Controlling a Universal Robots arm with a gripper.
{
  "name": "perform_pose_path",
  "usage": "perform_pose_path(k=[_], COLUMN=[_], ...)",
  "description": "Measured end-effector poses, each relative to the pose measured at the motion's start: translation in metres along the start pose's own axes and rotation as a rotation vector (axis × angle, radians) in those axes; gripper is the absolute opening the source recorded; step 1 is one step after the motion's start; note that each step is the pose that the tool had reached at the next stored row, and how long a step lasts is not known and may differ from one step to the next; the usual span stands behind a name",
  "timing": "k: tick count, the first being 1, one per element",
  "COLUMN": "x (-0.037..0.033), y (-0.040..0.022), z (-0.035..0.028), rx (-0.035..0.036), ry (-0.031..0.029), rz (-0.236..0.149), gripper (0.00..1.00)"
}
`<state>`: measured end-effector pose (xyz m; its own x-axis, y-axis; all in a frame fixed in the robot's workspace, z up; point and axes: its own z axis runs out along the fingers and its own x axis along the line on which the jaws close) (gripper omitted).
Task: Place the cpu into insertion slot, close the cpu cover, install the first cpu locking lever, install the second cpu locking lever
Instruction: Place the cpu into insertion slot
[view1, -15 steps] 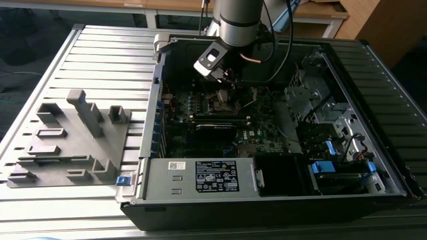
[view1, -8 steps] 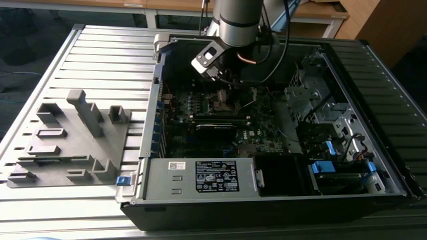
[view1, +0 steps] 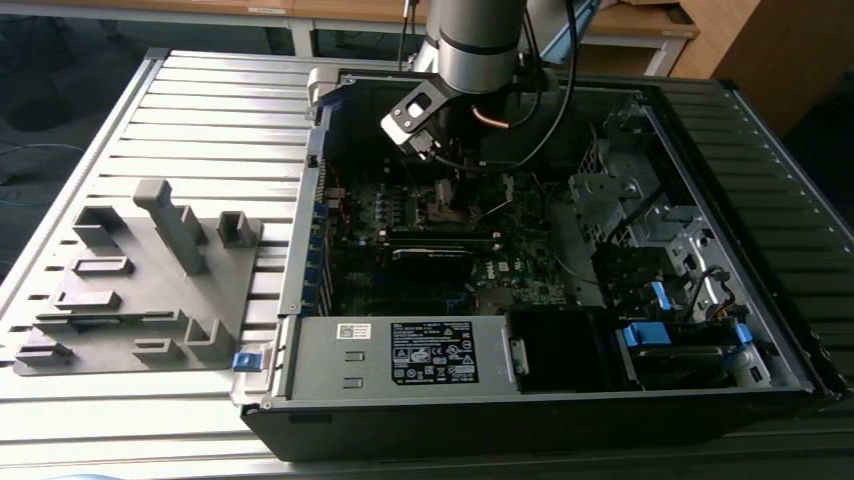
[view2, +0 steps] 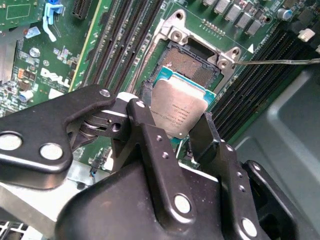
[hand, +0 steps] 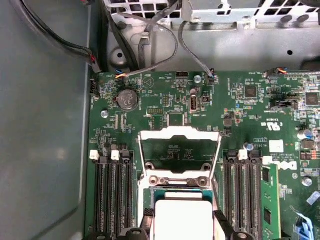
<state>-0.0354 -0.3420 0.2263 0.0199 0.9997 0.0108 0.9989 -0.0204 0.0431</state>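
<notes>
Gripper (view2: 172, 115) clasps cpu (view2: 182, 102) above open insertion slot (view2: 192, 67)

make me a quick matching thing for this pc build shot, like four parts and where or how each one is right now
Things:
1. cpu
2. cpu cover
3. socket
4. grey tray

Places or states:
a. outside the computer case, at the exterior view's left
b. swung open, clear of the socket
c. held in the gripper
d. on the green board, contact field partly bare

Pairs: 1-c, 2-b, 3-d, 4-a
</notes>
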Motion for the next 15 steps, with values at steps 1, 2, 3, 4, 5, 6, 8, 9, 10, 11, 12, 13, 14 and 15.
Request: perform_pose_path(k=[1, 2, 3, 4, 5, 6, 8, 9, 10, 11, 12, 13, 14, 15], x=[0.0, 0.0, 0.0, 0.0, 0.0, 0.0, 0.0, 0.0, 0.0, 0.0, 0.0, 0.0, 0.0, -0.0001], y=[0.0, 0.0, 0.0, 0.0, 0.0, 0.0, 0.0, -0.0002, -0.0003, -0.0004, -0.0005, -0.0006, -0.0006, -0.0007], z=[0.0, 0.0001, 0.0001, 0.0001, 0.0001, 0.0001, 0.0003, 0.0008, 0.0011, 0.0014, 0.0019, 0.0023, 0.0027, 0.0029], rx=[0.0, -0.0002, -0.0002, -0.0002, -0.0002, -0.0002, -0.0003, -0.0005, -0.0003, -0.0002, -0.0002, -0.0001, 0.0001, 0.0002], ry=[-0.0001, -0.0003, -0.0007, -0.0007, -0.0008, -0.0008, -0.0004, 0.0003, 0.0003, 0.0003, 0.0006, 0.001, 0.0013, 0.0016], rz=[0.002, 0.009, 0.017, 0.018, 0.019, 0.019, 0.019, 0.018, 0.015, 0.01, 0.003, -0.005, -0.013, -0.022], gripper=[0.54, 0.54, 0.54, 0.54, 0.54, 0.54, 0.54, 0.54, 0.54, 0.54, 0.54, 0.54, 0.54, 0.54])
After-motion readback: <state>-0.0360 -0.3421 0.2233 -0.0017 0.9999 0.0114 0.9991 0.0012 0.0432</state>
